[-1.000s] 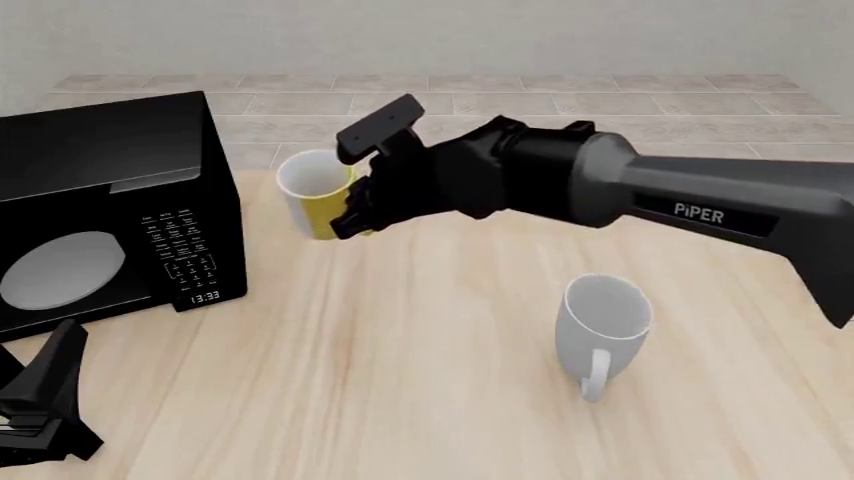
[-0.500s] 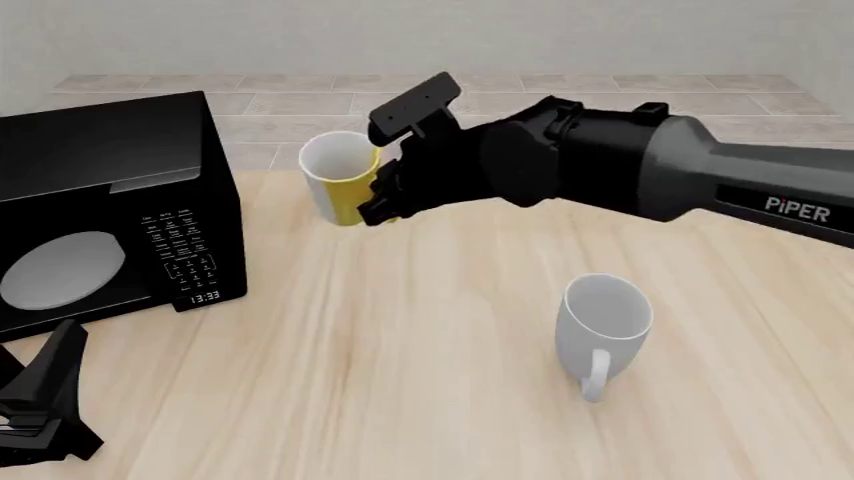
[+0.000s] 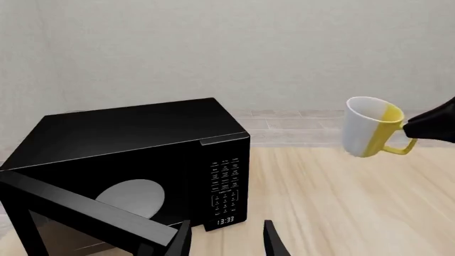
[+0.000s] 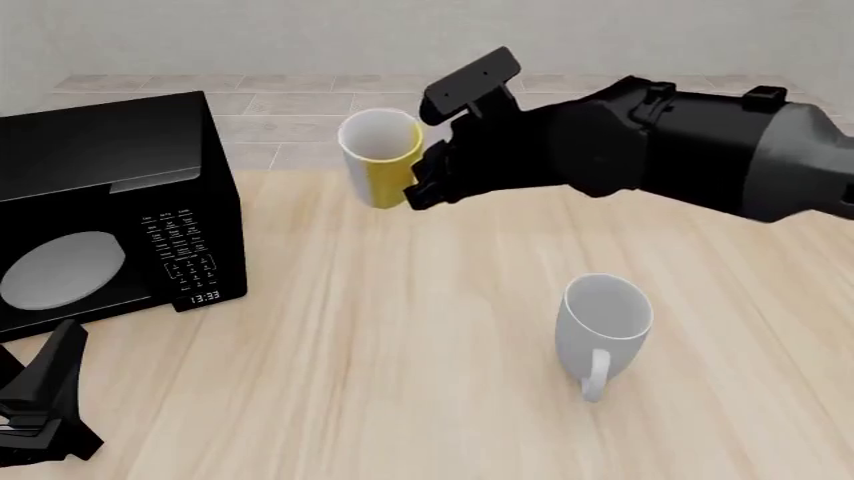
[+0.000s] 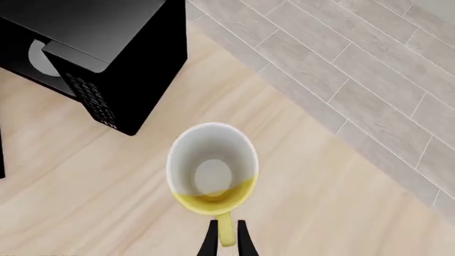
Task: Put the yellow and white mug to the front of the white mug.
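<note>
Right gripper (image 5: 226,241): we pinch the yellow and white mug (image 4: 379,158) by its handle, lifted above the table (image 4: 400,380)'s far edge.
White mug (image 4: 605,322): right of centre.
Left gripper (image 3: 226,241): fingers apart, holding nothing.

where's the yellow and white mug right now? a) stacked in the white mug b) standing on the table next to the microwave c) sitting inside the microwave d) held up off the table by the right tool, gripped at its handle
d: the right tool is shut on the handle of the yellow and white mug, which hangs in the air above the table, apart from the white mug and the microwave.
</note>
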